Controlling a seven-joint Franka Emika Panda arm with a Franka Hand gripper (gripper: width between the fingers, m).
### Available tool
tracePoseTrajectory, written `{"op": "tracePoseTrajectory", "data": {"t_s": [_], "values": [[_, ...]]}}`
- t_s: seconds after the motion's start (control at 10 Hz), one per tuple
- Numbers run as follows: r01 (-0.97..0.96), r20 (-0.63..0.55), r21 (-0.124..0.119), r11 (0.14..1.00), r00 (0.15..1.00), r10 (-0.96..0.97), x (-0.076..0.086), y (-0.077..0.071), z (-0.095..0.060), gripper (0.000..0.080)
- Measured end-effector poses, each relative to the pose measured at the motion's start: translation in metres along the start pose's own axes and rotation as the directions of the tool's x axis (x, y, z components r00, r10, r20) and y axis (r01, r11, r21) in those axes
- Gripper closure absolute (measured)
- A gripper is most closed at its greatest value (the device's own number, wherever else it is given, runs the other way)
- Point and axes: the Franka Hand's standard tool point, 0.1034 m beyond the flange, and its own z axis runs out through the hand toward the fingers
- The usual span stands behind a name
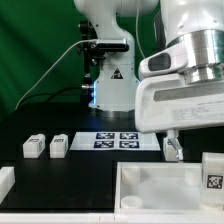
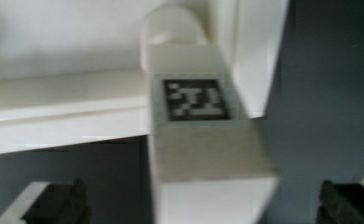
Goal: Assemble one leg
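In the wrist view a white leg with a black-and-white tag on its upper face lies between my fingers, against the rim of the large white tray-like piece. My gripper is open. One dark finger stands well clear of the leg on one side and the other finger on the other, neither touching it. In the exterior view my gripper hangs over the tray's near right corner. The same leg stands at the exterior view's right edge. Two more legs sit at the exterior view's left.
The marker board lies flat behind the tray, between the two left legs and my gripper. A white piece shows at the exterior view's left edge. The arm's base stands at the back.
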Motion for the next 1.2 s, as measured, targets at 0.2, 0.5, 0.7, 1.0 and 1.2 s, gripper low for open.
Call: {"op": "tracePoseTrajectory", "data": {"t_s": [0.2, 0.5, 0.7, 1.0, 1.2], "values": [[-0.019, 0.114, -0.001, 1.000, 0.993, 0.019, -0.011, 0.010, 0.009, 0.0151], [-0.080, 0.414, 0.007, 0.997, 0.908, 0.070, -0.014, 0.004, 0.012, 0.0151], [-0.080, 0.562, -0.023, 0.997, 0.823, 0.079, -0.009, -0.003, 0.012, 0.0151], [-0.072, 0.548, -0.029, 0.997, 0.833, 0.076, -0.006, -0.002, 0.014, 0.0301], [-0.070, 0.548, -0.031, 0.997, 0.833, 0.076, -0.006, -0.001, 0.015, 0.0483]]}}
